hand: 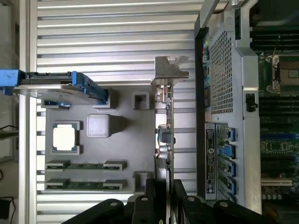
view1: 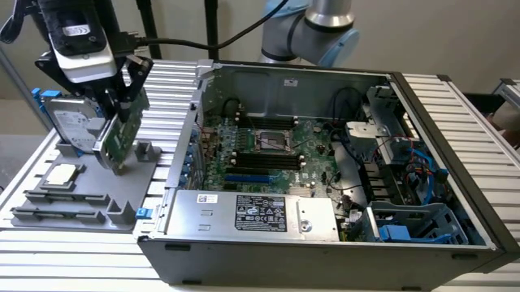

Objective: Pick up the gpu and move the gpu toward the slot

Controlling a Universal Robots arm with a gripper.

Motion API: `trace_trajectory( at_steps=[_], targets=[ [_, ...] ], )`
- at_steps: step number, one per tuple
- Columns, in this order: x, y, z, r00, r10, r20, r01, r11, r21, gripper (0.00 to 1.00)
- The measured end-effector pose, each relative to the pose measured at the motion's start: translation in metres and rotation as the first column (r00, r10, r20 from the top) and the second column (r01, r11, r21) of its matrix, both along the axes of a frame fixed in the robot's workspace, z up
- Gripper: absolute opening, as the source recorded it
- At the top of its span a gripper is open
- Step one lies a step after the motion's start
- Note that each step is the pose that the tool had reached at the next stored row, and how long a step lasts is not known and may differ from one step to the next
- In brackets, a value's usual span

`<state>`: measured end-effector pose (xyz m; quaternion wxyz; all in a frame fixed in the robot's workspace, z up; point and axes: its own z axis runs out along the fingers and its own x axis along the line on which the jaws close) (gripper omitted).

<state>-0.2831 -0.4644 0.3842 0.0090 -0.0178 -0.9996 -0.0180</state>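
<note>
Taking the grey parts tray [view1: 49, 198] as the landmark and reading across the exterior view from its left: a silver hard drive [view1: 72, 126] with blue rails stood upright at the tray's far left corner, a small square chip [view1: 62, 176] lay in a pocket nearer the tray's middle, and two memory sticks [view1: 57, 198] rested in slots along its near side.

At the tray's right edge, the gripper [view1: 122, 103] was closed on the gpu [view1: 122, 137], its fingers pinching the card's upper edge from either face. The card hung directly below the gripper, edge-on and upright, with its long axis running roughly level, from near to far over the tray. Its lower edge sat well clear of the tray surface. The slot lay away from the tray toward the exterior view's right, inside the open computer case [view1: 341, 243].

The gpu [hand: 164, 140] was a thin green board carrying small components, with a silver metal bracket [hand: 170, 70] at the end farthest from the gripper [hand: 161, 196].
</note>
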Motion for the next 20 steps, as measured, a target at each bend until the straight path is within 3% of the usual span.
trace_trajectory(
  at_steps=[12,20],
  targets=[
    [0.051,-0.0039,0.0397,1.0000,0.000,-0.0060,0.000,0.9997,0.0264,0.26],
    [0.087,-0.0065,0.0454,1.0000,0.000,-0.0070,0.000,0.9991,0.0428,0.26]
  ],
)
